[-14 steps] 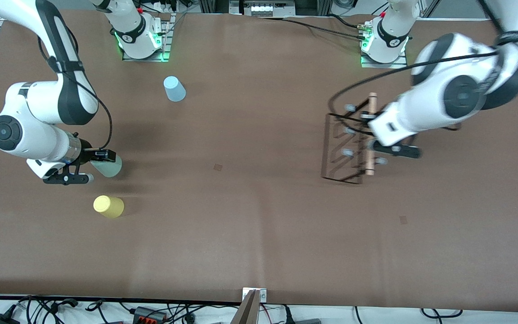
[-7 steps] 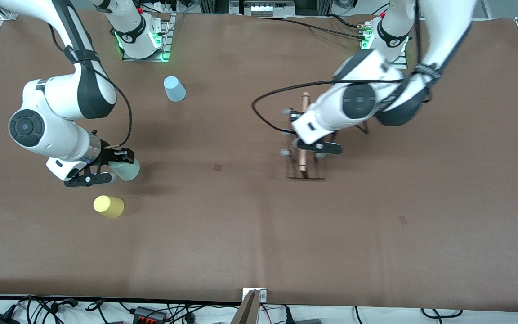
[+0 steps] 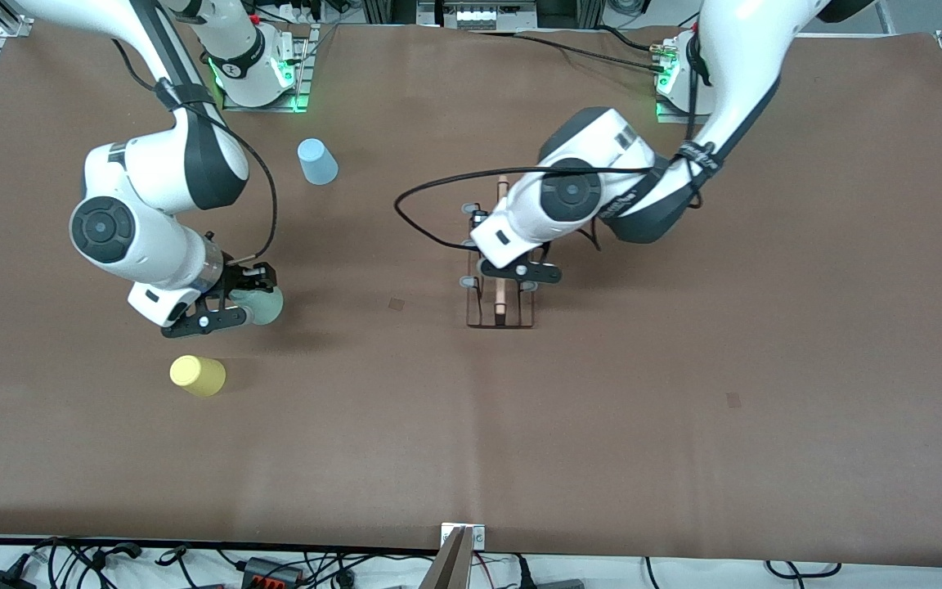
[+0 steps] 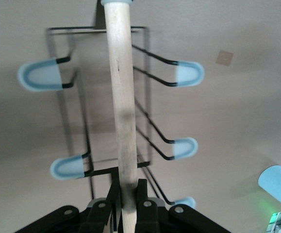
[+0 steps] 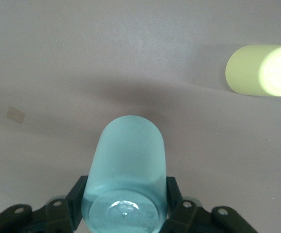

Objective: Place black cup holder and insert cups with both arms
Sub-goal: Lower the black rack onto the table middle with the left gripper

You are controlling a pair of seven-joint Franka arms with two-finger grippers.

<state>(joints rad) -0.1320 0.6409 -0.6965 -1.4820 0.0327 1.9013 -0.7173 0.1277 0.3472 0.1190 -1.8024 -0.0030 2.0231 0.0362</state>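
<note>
**Both pincers loaded: rack in the left, mint cup in the right**

You had the left pincer (image 3: 512, 274) clamped tight on the light wooden handle (image 4: 122, 107) of the black cup holder (image 3: 501, 282). In the left wrist view the two fingers (image 4: 115, 194) pressed the rod from either side, and the wire frame with its blue-tipped prongs (image 4: 39, 77) hung below the handle over the brown surface (image 3: 684, 393). From the front camera the rack sat around the middle of the surface, its rectangular base showing just nearer the camera than the pincer. Whether that base rested on the surface or was held just clear of it, you could not tell.

Your right pincer (image 3: 230, 307) was closed on the mint green cup (image 5: 125, 165) — the right wrist view showed the cup's closed bottom toward the camera, a finger (image 5: 74, 199) against each side of it, and the body pointing away over the surface. In the front view that cup (image 3: 262, 304) was carried toward the middle of the surface.

The yellow cup (image 3: 197, 375) stood on the surface near the right pincer and nearer the front camera than the mint one; it also appeared in the right wrist view (image 5: 261, 70), well apart from the held cup. The light blue cup (image 3: 317, 161) stood mouth-down on the surface close to the right arm's base, farther from the camera than the other two.
</note>
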